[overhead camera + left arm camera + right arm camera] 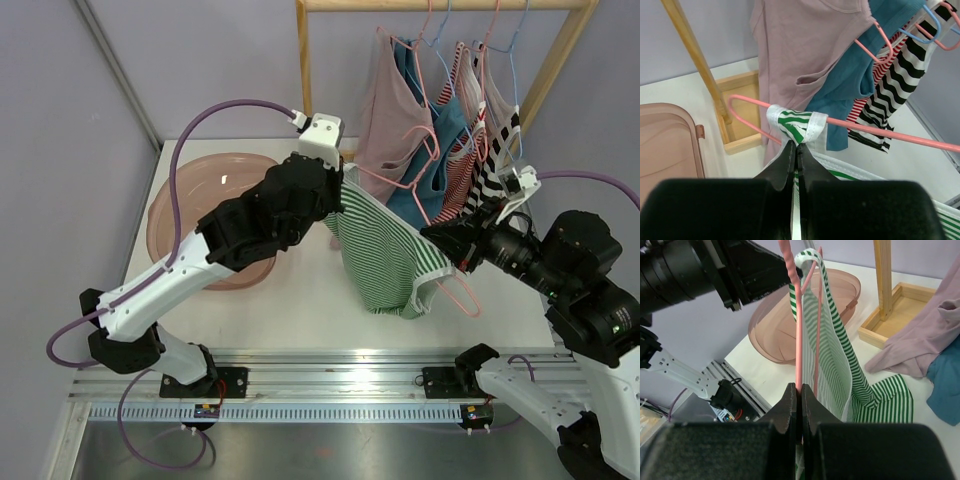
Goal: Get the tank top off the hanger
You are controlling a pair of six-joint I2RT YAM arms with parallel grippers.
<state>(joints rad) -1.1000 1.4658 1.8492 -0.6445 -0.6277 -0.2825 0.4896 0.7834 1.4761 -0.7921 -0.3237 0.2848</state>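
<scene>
Tank top (385, 250) over white table (300, 300); pink tub (195, 185), wood rack (303, 60), lilac walls (60, 100).

Green-and-white striped tank top (385, 260), pink hanger (890, 133).

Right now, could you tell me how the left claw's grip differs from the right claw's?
The left claw pinches fabric of the tank top below the strap on the hanger; the right claw pinches the hanger's pink wire. Seen from above, the left claw is at the tank top's left edge, the right claw at its right. Both are shut.
</scene>
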